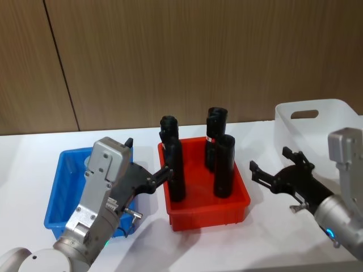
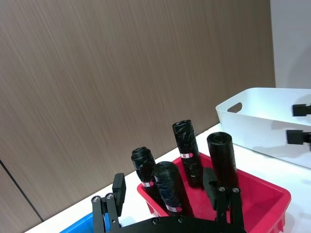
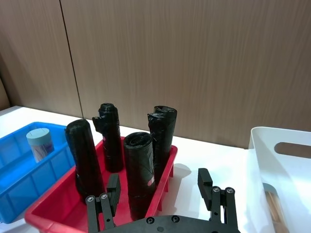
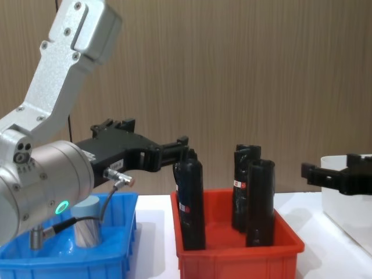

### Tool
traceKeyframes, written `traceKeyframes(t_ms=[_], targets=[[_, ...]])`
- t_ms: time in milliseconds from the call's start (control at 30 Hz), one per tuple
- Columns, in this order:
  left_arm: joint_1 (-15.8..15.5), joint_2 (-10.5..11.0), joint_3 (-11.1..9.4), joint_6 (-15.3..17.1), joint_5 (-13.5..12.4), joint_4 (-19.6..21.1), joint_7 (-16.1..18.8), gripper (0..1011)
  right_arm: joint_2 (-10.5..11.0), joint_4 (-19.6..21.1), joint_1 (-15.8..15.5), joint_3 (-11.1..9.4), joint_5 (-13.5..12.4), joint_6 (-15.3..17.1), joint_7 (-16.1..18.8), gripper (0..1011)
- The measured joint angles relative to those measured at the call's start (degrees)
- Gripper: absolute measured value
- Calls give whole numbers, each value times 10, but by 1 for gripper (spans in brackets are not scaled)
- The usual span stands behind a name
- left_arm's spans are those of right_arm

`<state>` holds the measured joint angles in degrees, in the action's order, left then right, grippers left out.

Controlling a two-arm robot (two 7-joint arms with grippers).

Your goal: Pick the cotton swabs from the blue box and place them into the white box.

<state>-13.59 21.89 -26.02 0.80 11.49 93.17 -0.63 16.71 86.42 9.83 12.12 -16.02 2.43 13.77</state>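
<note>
One cotton swab jar (image 3: 40,143) with a grey-blue lid stands upright in the blue box (image 3: 19,179); the chest view shows the same jar (image 4: 87,224) in the blue box (image 4: 64,264). My left gripper (image 1: 147,161) hovers open and empty between the blue box (image 1: 62,192) and the red bin, above and apart from the jar. My right gripper (image 1: 272,163) is open and empty between the red bin and the white box (image 1: 317,122). Pale swab sticks of another cotton swab jar (image 3: 274,208) lie inside the white box (image 3: 286,160).
Between the two boxes stands a red bin (image 1: 207,207) with several tall black cylinders (image 1: 224,167) upright in it. My left gripper's fingertips (image 4: 181,143) are close to the nearest cylinder (image 4: 192,203). A wood-panel wall runs behind the white table.
</note>
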Motion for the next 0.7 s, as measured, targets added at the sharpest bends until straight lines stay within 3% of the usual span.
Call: traceKeyframes(t_ms=[700], targets=[[0,0,0,0,0,0,0,1004,-40,-188,132,4,-13,-27,110,1002]])
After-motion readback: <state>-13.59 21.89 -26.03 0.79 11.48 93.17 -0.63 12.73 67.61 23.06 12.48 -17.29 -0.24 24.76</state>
